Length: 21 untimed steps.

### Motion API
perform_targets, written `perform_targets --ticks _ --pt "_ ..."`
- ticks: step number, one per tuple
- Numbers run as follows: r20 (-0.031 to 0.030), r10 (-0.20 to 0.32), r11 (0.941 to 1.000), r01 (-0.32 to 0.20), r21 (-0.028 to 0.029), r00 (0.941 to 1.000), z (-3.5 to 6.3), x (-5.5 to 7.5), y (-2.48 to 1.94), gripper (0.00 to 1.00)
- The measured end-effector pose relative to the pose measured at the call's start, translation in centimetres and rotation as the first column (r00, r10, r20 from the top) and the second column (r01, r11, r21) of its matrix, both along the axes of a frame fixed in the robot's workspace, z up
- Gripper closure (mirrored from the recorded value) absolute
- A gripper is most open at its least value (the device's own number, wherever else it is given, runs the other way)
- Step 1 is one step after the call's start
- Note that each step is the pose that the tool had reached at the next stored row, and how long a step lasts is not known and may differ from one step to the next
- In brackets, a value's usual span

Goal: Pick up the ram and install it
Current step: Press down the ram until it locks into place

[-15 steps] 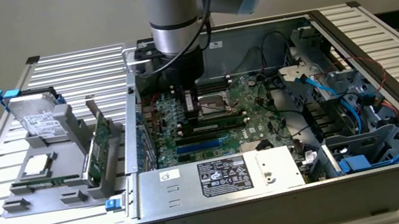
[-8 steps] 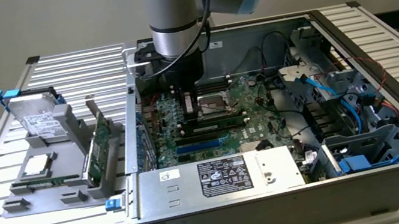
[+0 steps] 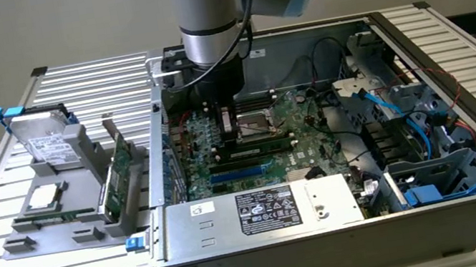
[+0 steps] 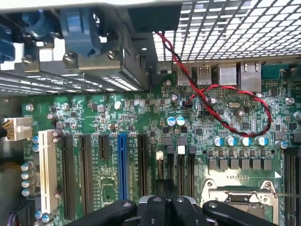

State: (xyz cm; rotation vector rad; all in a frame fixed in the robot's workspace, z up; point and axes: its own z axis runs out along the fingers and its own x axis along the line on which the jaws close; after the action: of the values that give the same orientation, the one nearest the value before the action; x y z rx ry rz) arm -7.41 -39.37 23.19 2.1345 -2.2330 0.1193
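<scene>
The ram [image 3: 257, 150], a narrow green stick with dark chips, sits lengthwise in a memory slot on the motherboard [image 3: 289, 117] inside the open computer case. My gripper [image 3: 229, 133] hangs low over the board just behind the ram, near the processor socket [image 3: 256, 124]. In the wrist view the gripper [image 4: 165, 194] has its dark fingers [image 4: 158, 203] drawn together, with nothing showing between them. They hover above the green motherboard [image 4: 141, 127] and its black expansion slots [image 4: 142, 165].
A blue empty slot lies near the ram. The power supply [image 3: 261, 211] closes the near side of the case, and cables and drive cages [image 3: 413, 140] fill the exterior view's right. Outside, a grey holder [image 3: 66, 206] carries a hard drive [image 3: 48, 145] and a wide green card [image 3: 117, 174].
</scene>
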Motion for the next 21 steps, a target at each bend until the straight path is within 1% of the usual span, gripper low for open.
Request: perform_targets --ticks 4,11,15,17,21 --pt "-0.0002 0.000 1.0000 0.000 0.0001 1.0000 0.63 1.1 0.01 0.89" --pt "-0.0021 0.000 1.0000 0.000 0.0000 1.0000 1.15 3.3 0.00 0.89" --pt "-0.0059 0.000 1.0000 0.000 0.0002 1.0000 1.27 4.5 -0.06 0.89" --pt "-0.0073 0.000 1.0000 0.000 0.0002 1.0000 1.30 4.8 -0.10 0.89" --pt "-0.0086 0.000 1.0000 0.000 -0.0001 1.0000 1.33 4.8 -0.14 0.89"
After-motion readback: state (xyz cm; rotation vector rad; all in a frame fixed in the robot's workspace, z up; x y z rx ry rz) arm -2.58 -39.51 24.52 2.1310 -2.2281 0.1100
